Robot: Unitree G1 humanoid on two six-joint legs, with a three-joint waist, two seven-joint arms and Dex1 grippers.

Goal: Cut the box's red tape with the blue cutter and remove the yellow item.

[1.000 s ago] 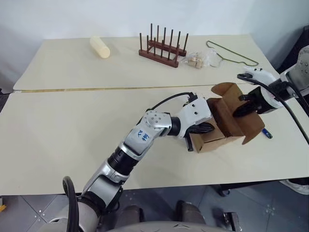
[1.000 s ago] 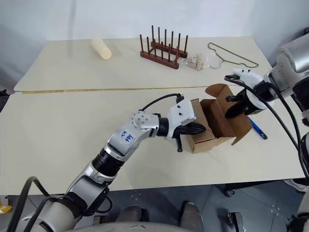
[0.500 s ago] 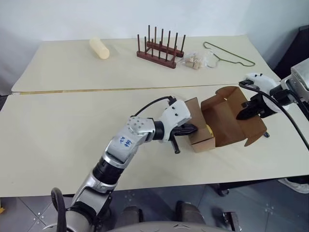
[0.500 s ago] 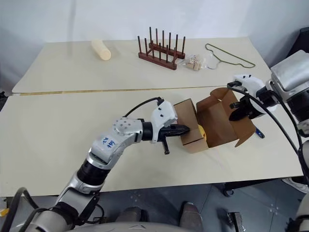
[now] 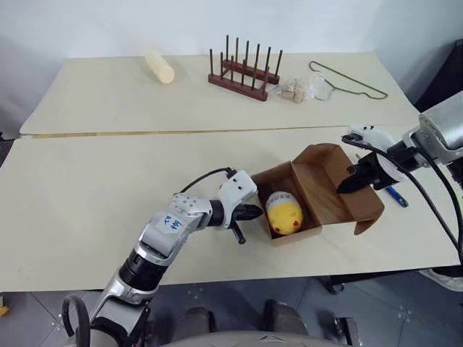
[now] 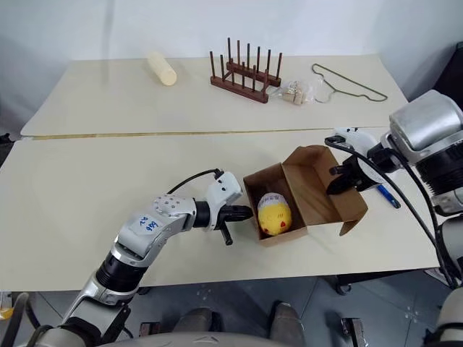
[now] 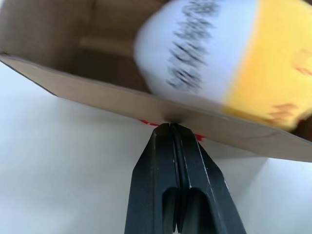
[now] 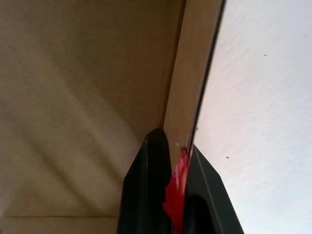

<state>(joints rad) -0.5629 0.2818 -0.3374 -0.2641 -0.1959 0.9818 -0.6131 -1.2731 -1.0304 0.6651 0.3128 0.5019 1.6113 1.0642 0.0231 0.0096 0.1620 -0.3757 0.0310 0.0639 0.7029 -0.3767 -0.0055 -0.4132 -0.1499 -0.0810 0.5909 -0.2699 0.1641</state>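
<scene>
Box (image 5: 307, 194) lying open near the front right of the surface (image 5: 94, 195), its lid folded back toward the robot's right. Right tool (image 5: 346, 184) is clamped on the free edge of that lid; in the right wrist view its two fingers pinch the cardboard together with a strip of red tape (image 8: 175, 187). A further sliver of red shows on the box's near wall, just ahead of the left tool (image 7: 171, 127). Left tool is fully closed and holds nothing, its tip at the outside of that wall. Tape therefore appears already cut and the lid opened; what remains, judging from this layout, is lifting out the yellow item (image 5: 283, 213). It rests inside the box, upper side exposed, slightly egg-shaped, with its long axis running roughly front to back and a white patch toward the far end. Blue cutter (image 5: 396, 196) lies on the surface just beyond the lid, on the robot's right, its long axis slanting from far-left to near-right, apart from both tools.
</scene>
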